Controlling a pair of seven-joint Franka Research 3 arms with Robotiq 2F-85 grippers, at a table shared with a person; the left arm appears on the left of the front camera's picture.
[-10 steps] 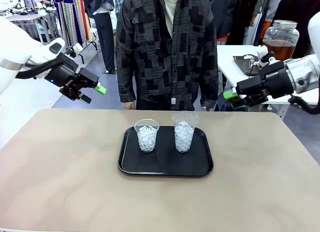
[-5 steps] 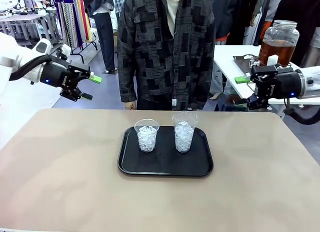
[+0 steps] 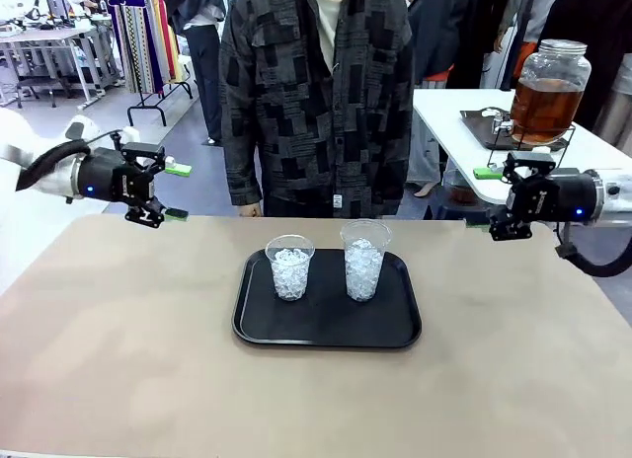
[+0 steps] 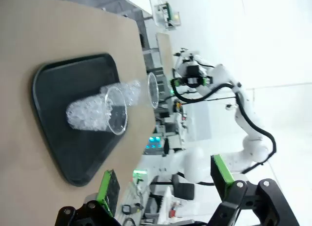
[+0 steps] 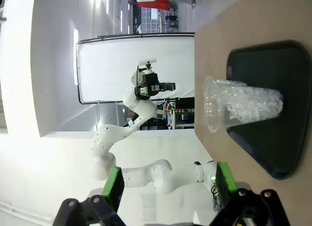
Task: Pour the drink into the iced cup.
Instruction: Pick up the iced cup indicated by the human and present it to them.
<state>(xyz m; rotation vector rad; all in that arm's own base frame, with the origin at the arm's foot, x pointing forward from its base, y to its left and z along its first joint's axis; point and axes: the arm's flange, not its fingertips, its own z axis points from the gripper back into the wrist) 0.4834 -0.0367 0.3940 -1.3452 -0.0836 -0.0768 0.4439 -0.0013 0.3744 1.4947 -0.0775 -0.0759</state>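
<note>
Amber drink (image 3: 538, 103) all in dispenser jar (image 3: 559, 51) on side desk (image 3: 444, 113), well apart from black tray (image 3: 326, 332) holding 2 iced cups: short cup (image 3: 290, 267), tall cup (image 3: 364, 261), ice only. Left hand (image 3: 177, 191), right hand (image 3: 481, 196) released, empty — pour not begun.

Two cups with ice stand in the middle of the frame, the left cup (image 3: 290, 266) and the right cup (image 3: 363, 260). Both are on one black tray (image 3: 326, 332). One big jar (image 3: 549, 53) is at the upper right, with brown drink (image 3: 538, 101) in it. There are two desks, the tan desk (image 3: 148, 359) at the bottom and the white desk (image 3: 444, 113) at the upper right. There are two robot arms, the left arm (image 3: 59, 172) at the left edge and the right arm (image 3: 602, 196) at the right edge. One person (image 3: 316, 93) stands at the top middle.
</note>
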